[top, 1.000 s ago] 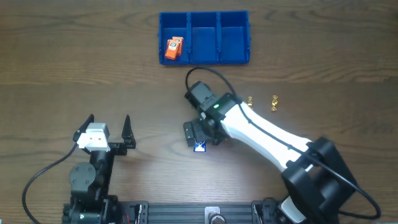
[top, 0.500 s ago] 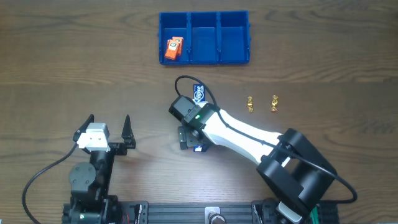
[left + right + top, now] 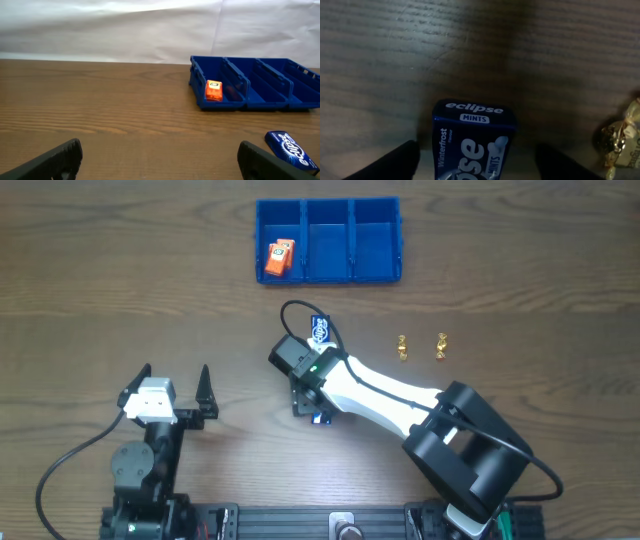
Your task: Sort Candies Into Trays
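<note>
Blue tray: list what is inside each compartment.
Seen from the top view, the blue tray holds orange candy in its left compartment; the middle and right compartments show bare floor. Whatever lies beneath the orange candy is covered.

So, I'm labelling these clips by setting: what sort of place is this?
Probably a robot test bench rather than a home: a bare wooden table, a plain white backdrop, and a blue sorting tray.
</note>
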